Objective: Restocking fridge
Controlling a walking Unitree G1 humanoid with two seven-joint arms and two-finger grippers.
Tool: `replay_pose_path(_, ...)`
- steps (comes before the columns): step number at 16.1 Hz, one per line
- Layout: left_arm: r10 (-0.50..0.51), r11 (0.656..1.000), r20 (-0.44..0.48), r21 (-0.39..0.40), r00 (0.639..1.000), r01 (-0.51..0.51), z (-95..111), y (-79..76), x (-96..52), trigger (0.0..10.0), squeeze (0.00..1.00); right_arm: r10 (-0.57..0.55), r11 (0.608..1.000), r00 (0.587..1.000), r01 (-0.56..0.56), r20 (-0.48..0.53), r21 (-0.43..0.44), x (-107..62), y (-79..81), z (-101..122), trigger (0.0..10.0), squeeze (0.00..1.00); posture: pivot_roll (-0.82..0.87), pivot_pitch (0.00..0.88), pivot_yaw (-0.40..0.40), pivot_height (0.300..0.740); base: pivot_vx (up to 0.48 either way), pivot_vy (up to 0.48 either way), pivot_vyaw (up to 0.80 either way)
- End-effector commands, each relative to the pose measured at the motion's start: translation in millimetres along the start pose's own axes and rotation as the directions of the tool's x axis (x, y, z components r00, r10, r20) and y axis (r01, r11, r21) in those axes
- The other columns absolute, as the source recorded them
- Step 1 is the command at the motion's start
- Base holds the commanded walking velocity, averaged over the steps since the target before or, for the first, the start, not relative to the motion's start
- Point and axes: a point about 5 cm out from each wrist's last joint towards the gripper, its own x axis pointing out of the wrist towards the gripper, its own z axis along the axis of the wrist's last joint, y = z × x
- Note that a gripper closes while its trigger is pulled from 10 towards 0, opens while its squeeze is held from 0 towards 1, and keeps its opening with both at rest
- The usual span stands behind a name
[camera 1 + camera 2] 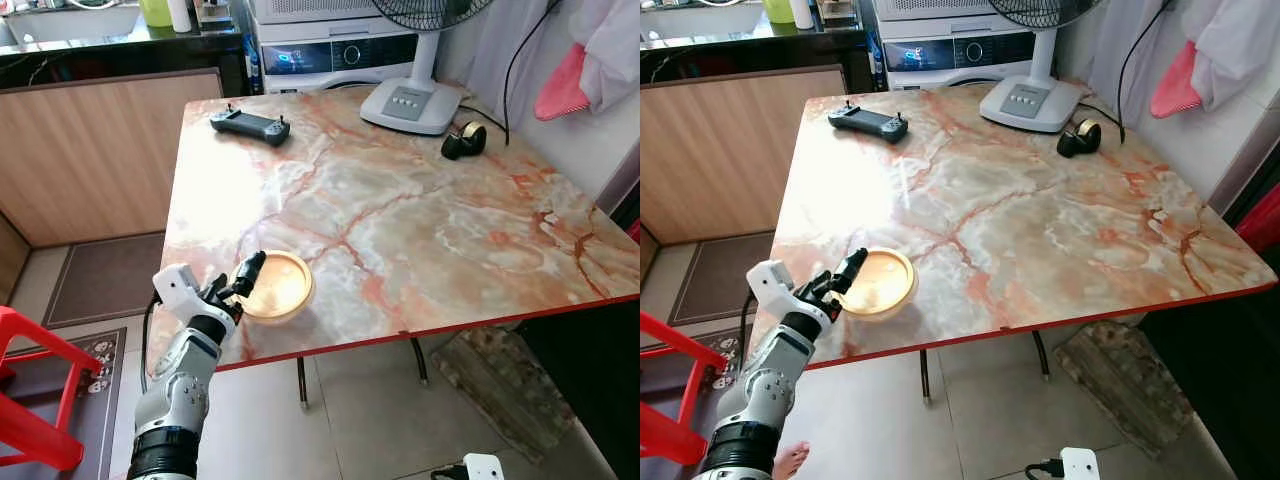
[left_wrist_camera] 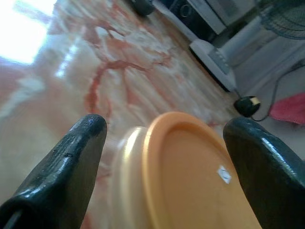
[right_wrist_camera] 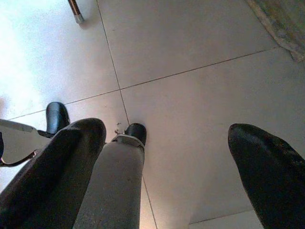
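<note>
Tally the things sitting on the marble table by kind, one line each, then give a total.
Round orange-lidded container: 1
Black handheld controller: 1
Tape dispenser: 1
Fan, standing on its white base: 1
Total: 4
The left hand is open at the container's near rim.

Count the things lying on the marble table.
4: a yellow lidded tub at the near left edge by the left gripper, a black controller far left, a fan base and a tape dispenser far right.
</note>
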Motion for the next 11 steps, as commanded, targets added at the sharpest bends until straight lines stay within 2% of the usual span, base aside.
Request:
replay_pose_path(1,-0.029,0.999,-0.036,-0.018,0.999,0.028,-8.5,-4.5,1.0,10.0,0.00,-0.011,1.000,1.000,0.011,-0.005,0.007,-0.9,-2.5,-3.0,10.0,0.00,0.03,0.065,-0.045,0.740,0.000,0.000,0.00)
replay_pose_path(10,-0.011,0.998,-0.060,-0.059,0.998,0.008,-19.7,1.8,4.8,10.0,0.00,-0.009,1.000,1.000,0.009,-0.007,0.001,-1.0,-2.9,-2.9,10.0,0.00,0.03,0.068,-0.050,0.740,0.000,0.000,0.00)
replay_pose_path(11,-0.008,0.999,-0.067,-0.050,0.998,0.005,-20.6,1.8,6.0,7.5,0.00,-0.010,1.000,1.000,0.010,-0.007,0.000,-1.0,-3.1,-2.9,10.0,0.00,0.03,0.068,-0.050,0.740,0.000,0.000,0.00)
